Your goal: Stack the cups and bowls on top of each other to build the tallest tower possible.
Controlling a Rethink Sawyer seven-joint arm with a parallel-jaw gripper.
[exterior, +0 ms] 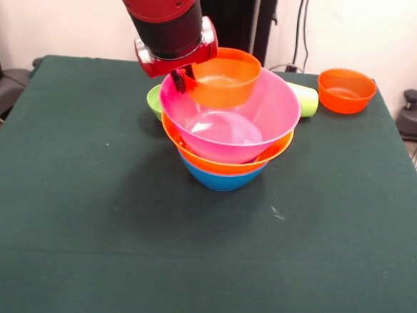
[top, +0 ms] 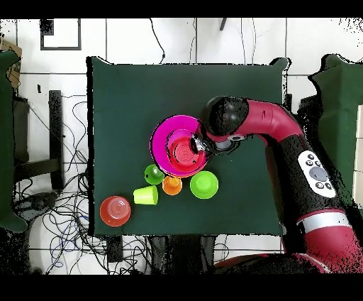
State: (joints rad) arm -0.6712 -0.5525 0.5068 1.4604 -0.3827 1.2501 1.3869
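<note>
The tower stands mid-table: a blue bowl [exterior: 221, 179] lowest, a yellow-orange bowl [exterior: 226, 163] in it, a large pink bowl [exterior: 261, 121] [top: 164, 142] on top. My gripper [exterior: 179, 79] [top: 203, 145] is shut on the rim of a small orange bowl [exterior: 224, 79] [top: 186, 150] and holds it over the pink bowl's far side, slightly tilted. A lime-yellow cup [exterior: 307, 100] [top: 145, 195] lies on its side behind the tower. An orange cup [top: 172, 185] and a green cup [top: 154, 174] show only in the overhead view.
A second orange bowl [exterior: 345, 91] [top: 115, 211] sits at the table's far right corner in the front view. A green bowl [exterior: 154, 100] [top: 204, 184] sits behind the tower on its left. All loose pieces lie on the robot's side of the table [exterior: 83, 212].
</note>
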